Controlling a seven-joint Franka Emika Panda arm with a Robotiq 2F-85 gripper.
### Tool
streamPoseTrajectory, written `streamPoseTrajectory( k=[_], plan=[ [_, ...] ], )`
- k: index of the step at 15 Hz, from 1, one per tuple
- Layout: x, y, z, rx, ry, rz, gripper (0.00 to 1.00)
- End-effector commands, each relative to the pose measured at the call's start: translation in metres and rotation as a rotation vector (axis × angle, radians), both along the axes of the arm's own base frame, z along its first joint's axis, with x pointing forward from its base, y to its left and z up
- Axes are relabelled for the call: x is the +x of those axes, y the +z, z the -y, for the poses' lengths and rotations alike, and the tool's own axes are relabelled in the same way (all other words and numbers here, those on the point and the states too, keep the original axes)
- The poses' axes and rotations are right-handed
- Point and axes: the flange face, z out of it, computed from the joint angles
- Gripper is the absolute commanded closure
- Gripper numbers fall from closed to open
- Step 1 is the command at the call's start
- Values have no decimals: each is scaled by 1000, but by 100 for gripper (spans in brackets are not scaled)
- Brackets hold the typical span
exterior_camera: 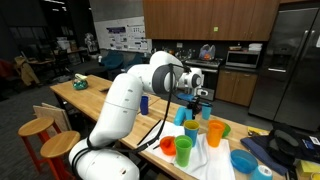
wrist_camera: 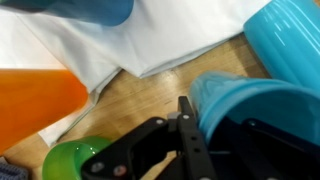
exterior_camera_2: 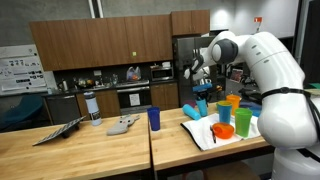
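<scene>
My gripper [wrist_camera: 186,122] grips the rim of a light blue cup [wrist_camera: 250,105]. One finger lies against the outside of the rim and the other is hidden inside the cup. In both exterior views the gripper [exterior_camera: 198,96] [exterior_camera_2: 200,84] hangs beside a group of cups on a white cloth [exterior_camera: 206,160] on the wooden table [exterior_camera_2: 120,150]. In the wrist view an orange cup [wrist_camera: 40,100], a green cup [wrist_camera: 70,160] and another light blue cup [wrist_camera: 290,40] lie around the held one.
A dark blue cup [exterior_camera: 144,103] [exterior_camera_2: 154,118] stands apart on the table. Orange [exterior_camera: 216,132], green [exterior_camera: 184,150] and blue [exterior_camera: 243,160] cups crowd the cloth. A bottle [exterior_camera_2: 94,108] and flat grey items [exterior_camera_2: 122,125] lie further along. Wooden stools [exterior_camera: 38,128] stand beside the table.
</scene>
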Motion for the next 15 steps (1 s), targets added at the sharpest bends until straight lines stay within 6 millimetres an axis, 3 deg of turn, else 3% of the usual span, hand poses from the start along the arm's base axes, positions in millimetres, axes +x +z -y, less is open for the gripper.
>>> streamPoseTrajectory(
  k=[1, 6, 11, 15],
  plan=[
    [-1, 19, -4, 2, 9, 6, 100],
    [0, 69, -23, -86, 78, 65, 99],
    [2, 119, -77, -166, 195, 139, 99],
    [11, 129, -128, -160, 302, 171, 99]
  ],
)
